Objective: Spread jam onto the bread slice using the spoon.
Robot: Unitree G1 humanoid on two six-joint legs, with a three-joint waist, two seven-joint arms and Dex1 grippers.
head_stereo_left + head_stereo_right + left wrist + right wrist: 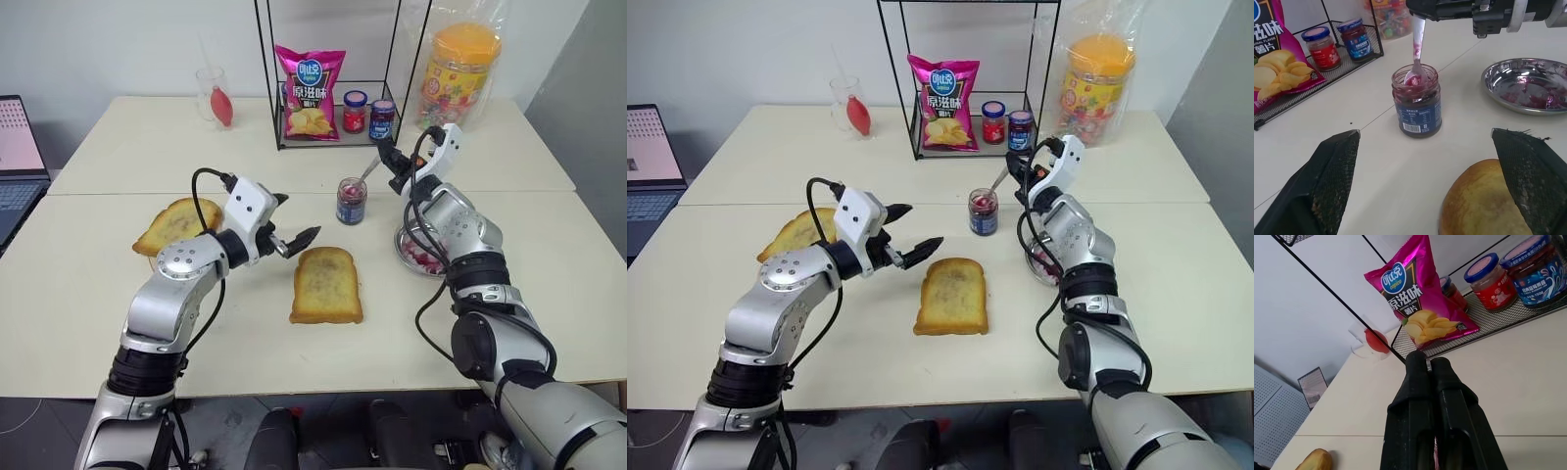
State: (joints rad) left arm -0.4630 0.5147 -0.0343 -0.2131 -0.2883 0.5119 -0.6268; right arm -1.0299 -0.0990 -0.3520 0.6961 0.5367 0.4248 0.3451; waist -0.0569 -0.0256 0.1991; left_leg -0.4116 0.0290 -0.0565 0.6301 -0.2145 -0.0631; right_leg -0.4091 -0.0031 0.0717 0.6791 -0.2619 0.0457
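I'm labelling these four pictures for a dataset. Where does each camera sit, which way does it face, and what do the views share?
Left and right eye views: on the head, looking forward and down at the table; both arms show.
Left wrist view: on the left arm, along its open left gripper, facing the jam and the spoon.
Right wrist view: on the right arm, along its shut right gripper, facing the chip bag.
Shared: the chip bag appears in all.

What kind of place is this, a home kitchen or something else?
Probably a lab or office set up for robot trials, not a kitchen: plain pale tables pushed together, a laptop at one edge, and snacks on a bare wire rack against a blank wall.
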